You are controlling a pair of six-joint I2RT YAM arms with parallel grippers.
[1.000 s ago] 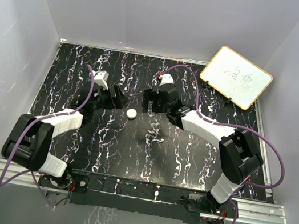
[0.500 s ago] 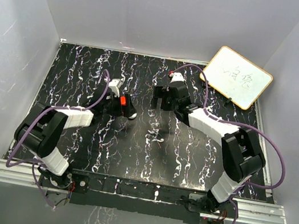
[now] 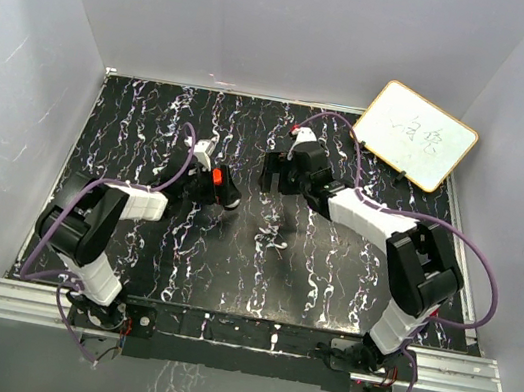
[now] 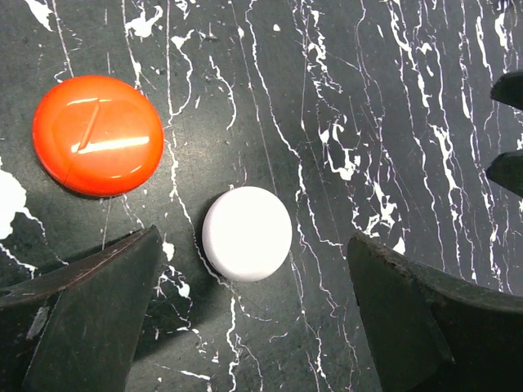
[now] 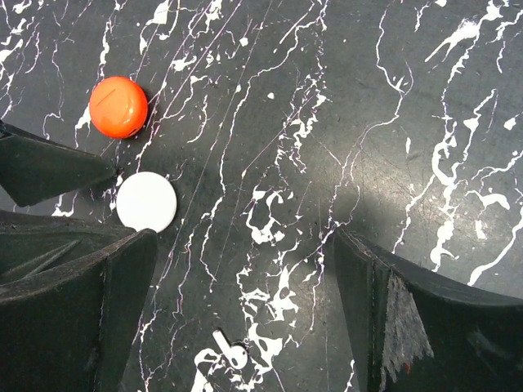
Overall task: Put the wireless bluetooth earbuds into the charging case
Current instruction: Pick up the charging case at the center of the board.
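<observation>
One black table veined with white fills my overhead view, and a whiteboard with a yellow rim leans at its far right corner. Both arms reach toward the middle, the left arm from the left and the right arm from the right.

On my left wrist feed, the left gripper has its jaws spread wide and grips nothing. A white disc lies flat between them, touching neither finger. The right gripper is also wide open, with a small white earbud on the table between its jaws.

The charging case is the white disc, and beside it is a glossy orange-red round puck with a thin seam line across its top and a bright streak of glare. It lies flat on the table near the white disc with a gap between them. It sits outside the left jaws, just past one fingertip. From overhead it shows as a red spot left of the table's middle.
</observation>
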